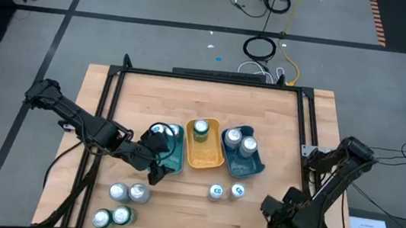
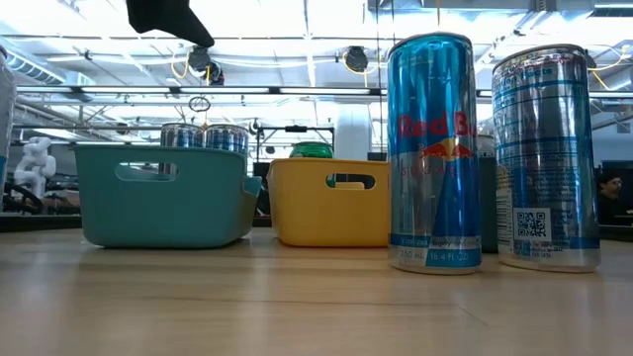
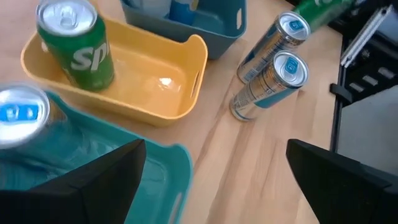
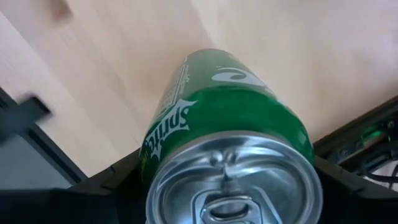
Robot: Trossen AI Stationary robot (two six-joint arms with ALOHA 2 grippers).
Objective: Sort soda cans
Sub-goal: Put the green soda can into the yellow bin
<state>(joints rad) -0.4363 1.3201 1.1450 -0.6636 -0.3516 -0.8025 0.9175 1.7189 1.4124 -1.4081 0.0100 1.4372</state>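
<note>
the green soda can [image 4: 227,149] sits between the right gripper's [image 1: 283,219] two dark fingers, which close narrowly on its sides, silver top toward the wrist camera; that gripper is at the table's near right corner, over the bare wood. the other soda cans are spread out: one green can [image 1: 200,130] stands in the yellow tray [image 1: 205,159] at the middle, two silver-topped cans [image 1: 239,141] stand in the blue tray [image 1: 254,166] just to its right, and two more [image 1: 163,131] stand in the teal tray [image 1: 175,157] to its left. two slim blue-and-silver cans [image 1: 226,191] stand upright on the table [image 1: 212,103] in front of the yellow and blue trays, close together; in the low view they loom large at the right. four cans [image 1: 120,203] cluster near the table's front left, two silver and two green. the left gripper [image 1: 153,162] hangs over the near edge of the teal tray with its fingers spread wide and nothing between them.
</note>
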